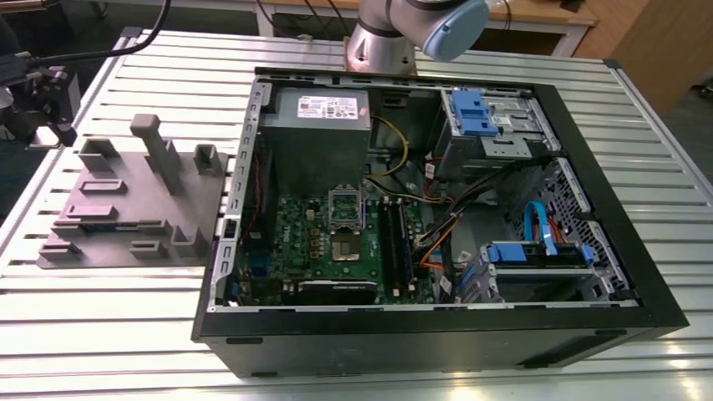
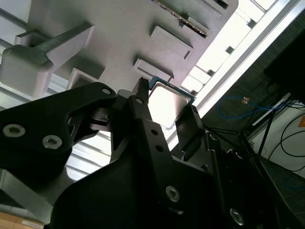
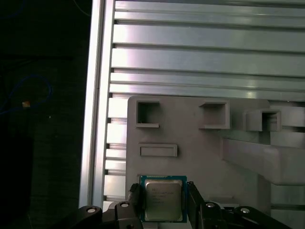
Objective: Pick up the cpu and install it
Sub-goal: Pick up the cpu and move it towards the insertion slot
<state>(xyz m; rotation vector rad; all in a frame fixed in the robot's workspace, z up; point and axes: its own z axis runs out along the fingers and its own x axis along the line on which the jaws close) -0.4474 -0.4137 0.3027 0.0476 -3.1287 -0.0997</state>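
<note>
- At nine o'clock of the computer case, over the grey tray on the desk, we see the cpu held level, metal top up.
- We judge the edge grip spares its contacts.
- The fingers, narrowly apart, pinch its two opposite edges.

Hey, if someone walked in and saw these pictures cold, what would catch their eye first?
Most likely the big open computer case in the middle of the slatted metal table, with its green motherboard and blue drive brackets laid bare. Next, in the first wrist view, the silver-topped cpu clamped in the black gripper, with the grey tray behind it.
</note>
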